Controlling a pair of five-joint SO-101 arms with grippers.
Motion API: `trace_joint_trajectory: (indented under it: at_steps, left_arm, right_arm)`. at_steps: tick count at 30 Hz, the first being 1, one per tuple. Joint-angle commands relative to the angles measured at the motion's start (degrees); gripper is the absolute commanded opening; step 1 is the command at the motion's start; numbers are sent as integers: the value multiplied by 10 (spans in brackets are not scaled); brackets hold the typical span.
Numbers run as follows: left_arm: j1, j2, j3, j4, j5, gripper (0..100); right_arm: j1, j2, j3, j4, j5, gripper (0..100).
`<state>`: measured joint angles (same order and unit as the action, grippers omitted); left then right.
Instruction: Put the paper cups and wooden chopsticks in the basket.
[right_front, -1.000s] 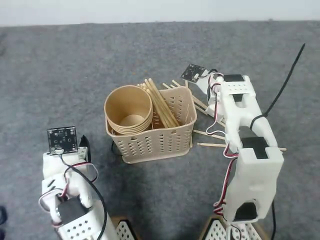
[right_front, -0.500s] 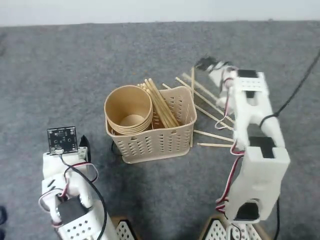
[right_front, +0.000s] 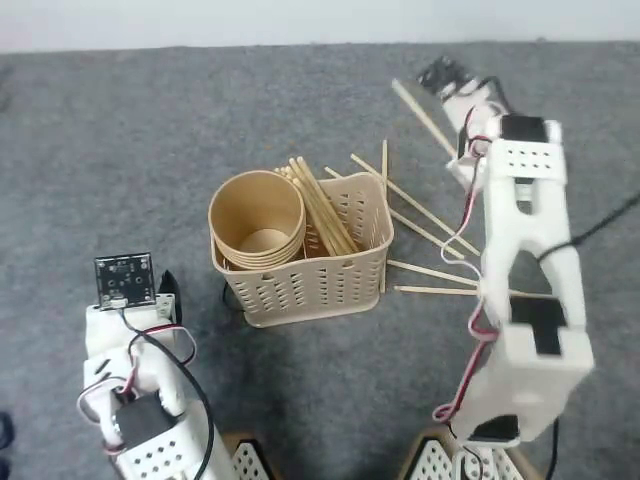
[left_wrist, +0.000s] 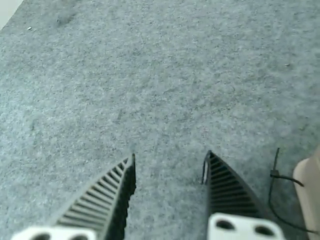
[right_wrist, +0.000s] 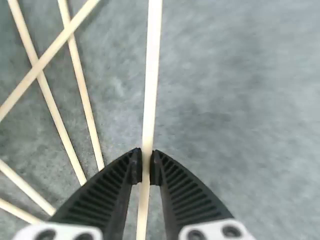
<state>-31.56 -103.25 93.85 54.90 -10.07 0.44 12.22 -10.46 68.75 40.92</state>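
Surface: grey carpet (right_front: 120, 130); pale wall (right_front: 300, 20) along the far edge.
Right gripper (right_wrist: 145, 162): clamped on one chopstick (right_wrist: 151, 75).
Left gripper (left_wrist: 169, 167): fingers apart, holding nothing, above the carpet.
Basket (right_front: 330, 275): holds paper cups (right_front: 257, 220); loose chopsticks (right_front: 430, 270) lie just beside it.

Basket (right_front: 318, 280) mid-carpet: left half plugged by stacked paper cups (right_front: 257, 215); leaning chopsticks (right_front: 322, 208) cross middle; some room along right wall inside. Loose chopsticks (right_front: 428, 270) fan across carpet between basket's right side and right arm (right_front: 525, 240), crossing one another. Right gripper (right_wrist: 145, 167) pinches one stick (right_wrist: 151, 75), with others lying close beside. Left gripper (left_wrist: 167, 175), jaws parted, faces bare carpet (left_wrist: 165, 75). Thin black tie (left_wrist: 278, 172) lies near basket corner.
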Motion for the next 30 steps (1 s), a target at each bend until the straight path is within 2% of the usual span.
trace_joint_trajectory:
  at_steps: [1,4,14,23,27,30]
  left_arm:
    - [4,-9,-3,-9,-5,207]
    - [4,-9,-3,-9,-5,207]
    - [4,-9,-2,-9,-2,207]
    - [4,-9,-2,-8,-1,207]
    - [4,-9,-2,-8,-1,207]
    - [4,-10,-2,-9,-1,207]
  right_arm:
    - [-10,-114,-31,35,-25,7]
    - [-29,-183,-30,73,-33,7]
    - [-138,-398,-28,82,-217,7]
    - [-255,-456,-18,19,-381,7]
    - [-292,-480,78,-45,-398,7]
    - [-314,-536,208,-132,-399,7]
